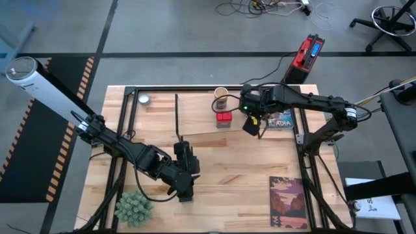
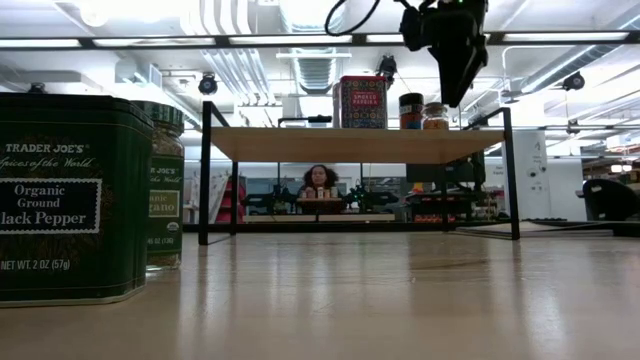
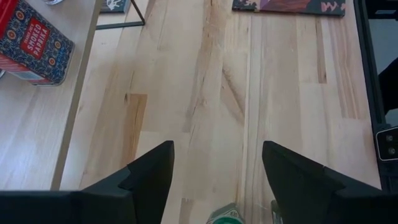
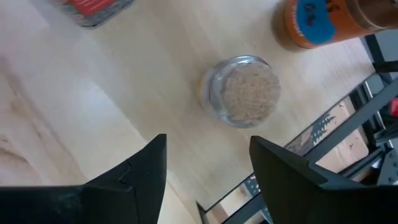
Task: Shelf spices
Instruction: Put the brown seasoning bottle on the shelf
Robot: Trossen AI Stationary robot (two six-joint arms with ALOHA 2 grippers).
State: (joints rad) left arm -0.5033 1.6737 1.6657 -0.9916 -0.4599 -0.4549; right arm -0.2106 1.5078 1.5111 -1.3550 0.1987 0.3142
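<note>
Closest to my low camera stands the dark square tin (image 2: 62,197) of black pepper on the worktop (image 2: 400,300), with the green-lidded jar (image 2: 163,185) just behind it, touching or nearly so. Farther back I see the shelf (image 2: 355,143), its pale board carried by a thin black frame, and on it the red square tin (image 2: 362,102), a dark-lidded brown jar (image 2: 411,111) and a small pale jar (image 2: 435,116) in a row. From above, my left claw (image 1: 184,188) hangs well above the near left part of the worktop, close to the fuzzy green plant ball (image 1: 134,207); its wrist camera shows the fingers (image 3: 149,177) spread apart with nothing between them, and the green lid just at the frame's edge. My right claw (image 1: 251,125) hangs above the shelf's right end, beside the red tin; its fingers (image 4: 144,171) are spread too, gripping nothing, and the small pale jar sits on the board below them, untouched. Two picture-cover books (image 1: 288,201) lie on the right side of the worktop. Beyond the shelf, a person (image 2: 320,182) sits in the room.
</note>
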